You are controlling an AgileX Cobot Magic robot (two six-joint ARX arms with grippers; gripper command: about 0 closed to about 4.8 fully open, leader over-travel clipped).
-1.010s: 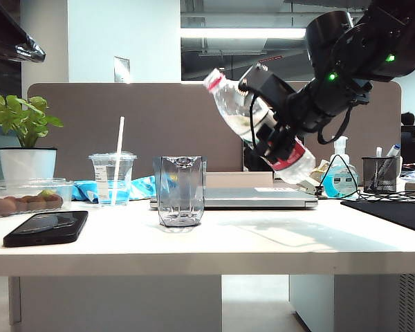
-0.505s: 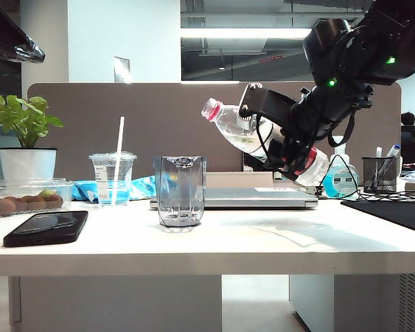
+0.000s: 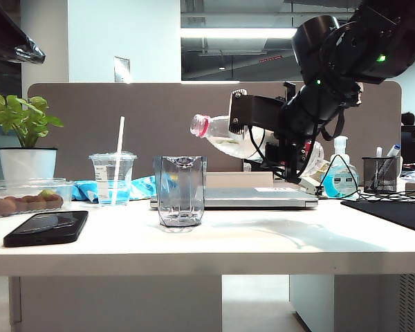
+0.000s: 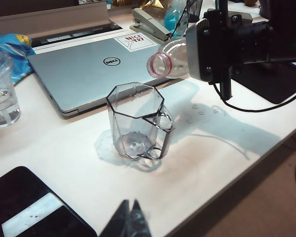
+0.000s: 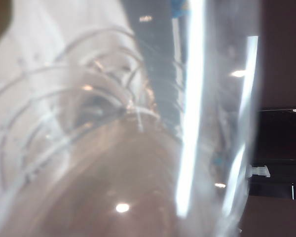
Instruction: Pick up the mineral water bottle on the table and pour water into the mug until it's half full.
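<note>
I've tipped the mineral water bottle [image 3: 225, 137] nearly level, right gripper [image 3: 280, 142] clamping it, neck nearing the mug [image 3: 180, 191]; left gripper [image 4: 130, 219] waits closed.

Exterior cam sits low at table [image 3: 263, 245] edge height, facing the far partition, mid range. Left wrist cam looks down at an angle over the mug [image 4: 138, 121], fairly close. Right wrist cam is pressed against the mineral water bottle [image 5: 138, 123], blurred. Exterior and left wrist share mug, bottle neck, laptop [image 3: 256, 197].
</note>
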